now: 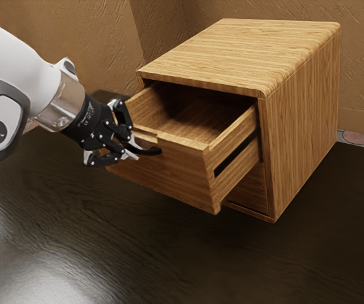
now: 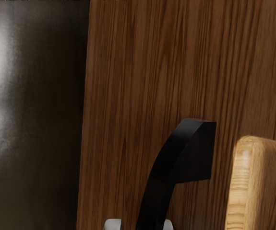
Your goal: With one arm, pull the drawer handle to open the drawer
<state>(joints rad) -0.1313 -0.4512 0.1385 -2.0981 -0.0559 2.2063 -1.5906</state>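
A light wooden cabinet stands on a dark tabletop. Its upper drawer is pulled well out toward the exterior view's left, and the inside looks empty. A black curved drawer handle sticks out from the drawer front. My gripper reaches it from the left, one finger above the handle and one below, shut on it. In the wrist view the drawer handle curves out of the wooden drawer front, running down between two pale fingertips.
The dark glossy tabletop stretches out in front of and to the left of the cabinet. A textured brown wall rises close behind. A lower drawer front sits closed under the open one. A light wooden piece on the drawer front's top edge is beside the handle.
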